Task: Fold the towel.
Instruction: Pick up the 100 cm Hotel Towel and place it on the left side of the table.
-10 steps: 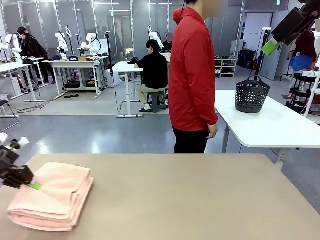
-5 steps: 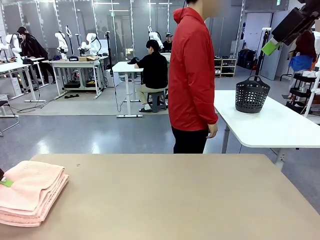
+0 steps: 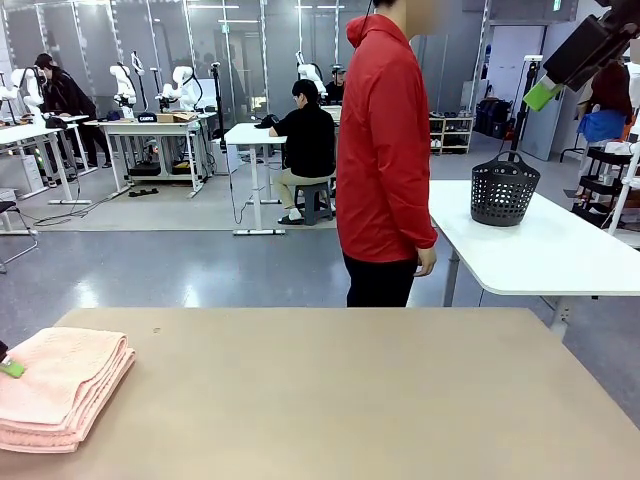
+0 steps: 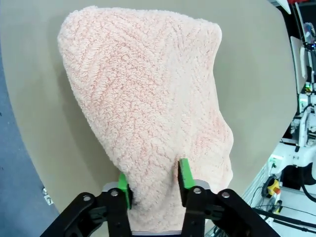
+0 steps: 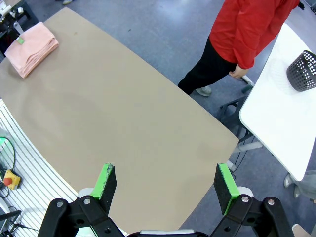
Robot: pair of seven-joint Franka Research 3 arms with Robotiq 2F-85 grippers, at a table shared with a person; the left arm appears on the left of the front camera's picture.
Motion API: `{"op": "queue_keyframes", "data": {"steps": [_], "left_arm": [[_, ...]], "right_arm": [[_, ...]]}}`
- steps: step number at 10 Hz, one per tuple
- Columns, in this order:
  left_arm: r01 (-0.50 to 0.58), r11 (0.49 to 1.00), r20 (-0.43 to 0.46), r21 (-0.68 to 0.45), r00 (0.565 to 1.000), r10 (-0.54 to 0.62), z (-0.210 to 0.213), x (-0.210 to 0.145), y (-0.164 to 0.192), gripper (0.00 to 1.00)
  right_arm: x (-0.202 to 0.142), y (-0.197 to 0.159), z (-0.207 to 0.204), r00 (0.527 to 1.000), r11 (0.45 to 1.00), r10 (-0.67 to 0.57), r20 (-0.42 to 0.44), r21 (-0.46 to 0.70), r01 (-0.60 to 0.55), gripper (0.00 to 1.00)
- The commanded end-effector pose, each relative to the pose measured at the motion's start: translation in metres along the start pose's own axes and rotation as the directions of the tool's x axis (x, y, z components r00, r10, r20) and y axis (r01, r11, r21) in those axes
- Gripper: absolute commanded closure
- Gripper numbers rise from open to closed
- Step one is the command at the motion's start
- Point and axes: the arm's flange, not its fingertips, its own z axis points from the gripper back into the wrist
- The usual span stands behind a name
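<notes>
Left jaws: my left gripper (image 4: 153,180) is closed on the near edge of the towel (image 4: 148,118), a green pad pressed to the cloth on each side; in the front view only a green pad tip shows at the far left edge (image 3: 12,368).
Towel: folded into a thick salmon-pink stack, lying flat at the near left corner of the surface (image 3: 350,400), partly cut off by the left edge of the front view (image 3: 60,385); from my right wrist it is a small pink bundle at the far left corner (image 5: 32,47).
Right jaws: my right gripper (image 5: 165,182) is wide open and holds nothing, raised high above the surface; in the front view it sits at the top right (image 3: 570,60).
Person: stands at the far side of the surface in a red jacket (image 3: 385,140), one hand (image 3: 425,262) hanging at the side.
Far right: a dark basket (image 3: 505,190) rests on a white table (image 3: 560,250).
</notes>
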Motion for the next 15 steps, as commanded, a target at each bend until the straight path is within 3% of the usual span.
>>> {"op": "queue_keyframes", "data": {"steps": [1,2,7,8,15], "left_arm": [[0.018,0.999,0.002,0.047,1.000,-0.018,0.014,-0.004,-0.005,0.27],[0.018,0.998,0.005,0.062,1.000,-0.019,0.020,-0.004,-0.007,0.00],[0.006,0.995,-0.009,0.096,1.000,-0.005,0.023,-0.002,-0.039,0.00],[0.021,0.998,0.011,0.059,1.000,-0.021,0.027,0.004,-0.019,0.00],[0.021,0.998,0.011,0.059,1.000,-0.021,0.027,0.004,-0.019,0.00]], "right_arm": [[-0.001,-0.001,0.000,1.000,1.000,0.013,-0.002,-0.003,-0.013,0.00],[-0.001,-0.001,0.000,1.000,1.000,0.013,-0.002,-0.003,-0.013,0.00],[-0.001,-0.001,0.000,1.000,1.000,0.013,-0.002,-0.003,-0.013,0.00],[-0.001,-0.001,0.000,1.000,1.000,0.013,-0.002,-0.003,-0.013,0.00],[-0.001,-0.001,0.000,1.000,1.000,0.013,-0.002,-0.003,-0.013,0.00]]}}
